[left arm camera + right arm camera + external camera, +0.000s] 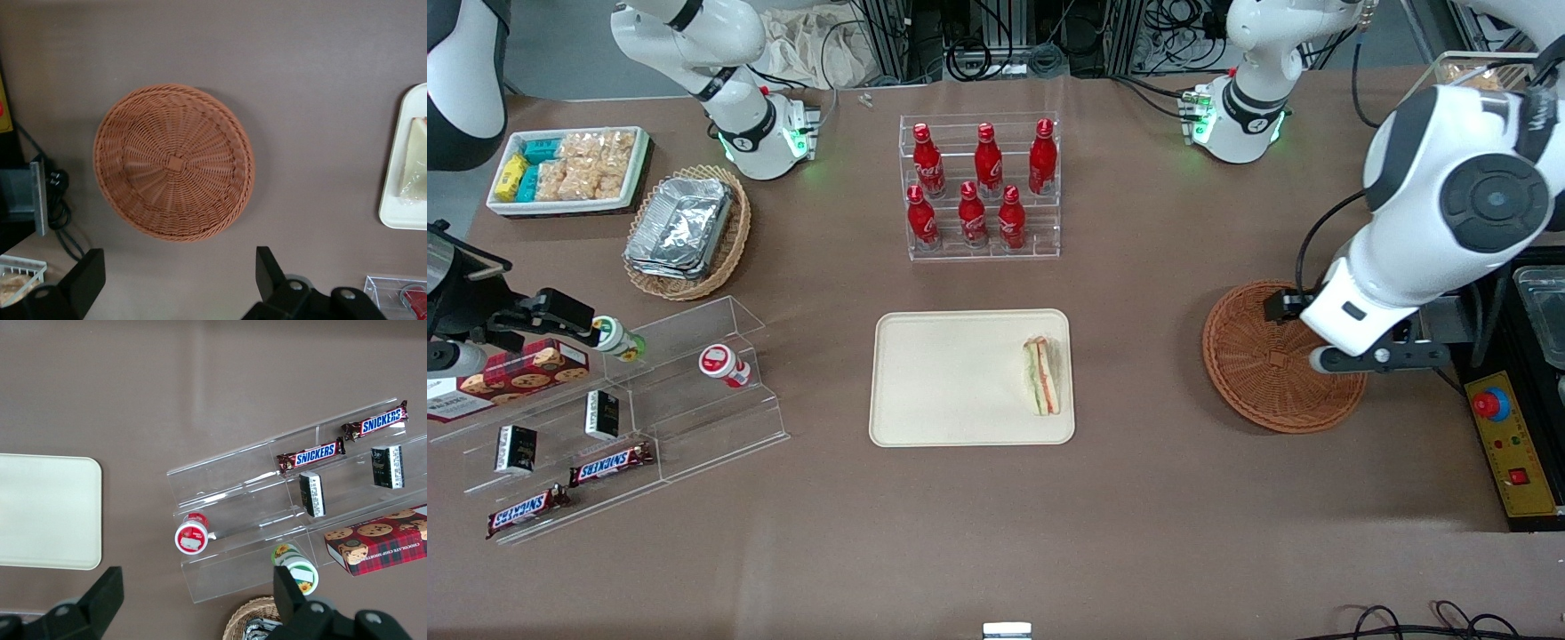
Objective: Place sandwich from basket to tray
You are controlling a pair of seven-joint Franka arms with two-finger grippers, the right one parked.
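**Sandwich on the tray, my tool wide above the basket**

In my wrist view my tool hangs over the desk with its two dark fingers spread wide and nothing between them; the front view hides those fingers under my own white forearm, so only the wrist camera tells me this. That same view looks straight down into the basket, showing its woven floor bare of any load; the front camera shows the basket partly covered by my arm.

Nearest the front camera, the brown desk runs open and flat along its edge; the acrylic stepped shelf with Snickers bars sits toward the parked arm's end. Next comes the tray, with the sandwich lying in it along the short rim that faces the basket, filling edge showing green and orange; the rest of the tray floor is free. In my wrist view only a slice of the tray and a pale corner of the sandwich appear. Tray and basket are well apart, with bare desk between them.

Farther from the camera stands a clear rack of red bottles; a tan wicker basket of foil containers and a white tub of snack packets lie toward the parked arm's end.
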